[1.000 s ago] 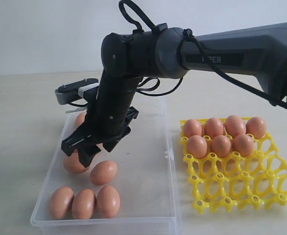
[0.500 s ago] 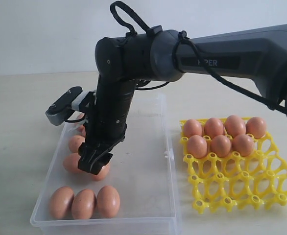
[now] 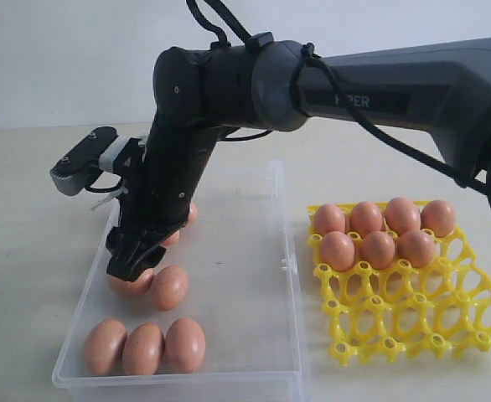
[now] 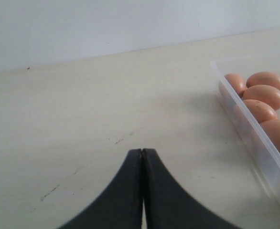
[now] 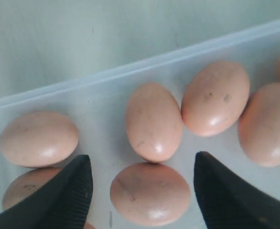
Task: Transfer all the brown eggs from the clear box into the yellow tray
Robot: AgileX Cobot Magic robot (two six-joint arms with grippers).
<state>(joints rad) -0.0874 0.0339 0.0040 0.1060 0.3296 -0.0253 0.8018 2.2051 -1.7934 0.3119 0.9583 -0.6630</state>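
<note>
Right fingers (image 3: 125,265) swung left — higher, over brown eggs (image 3: 168,286).

Seven brown eggs (image 3: 378,248), smooth & oval, sit in the yellow tray (image 3: 413,322): 4 in the back row, 3 in the next. The clear box (image 3: 245,276) lies just left of the tray. It holds more eggs: 3 side by side at the near wall, others further back, partly hidden.
</note>
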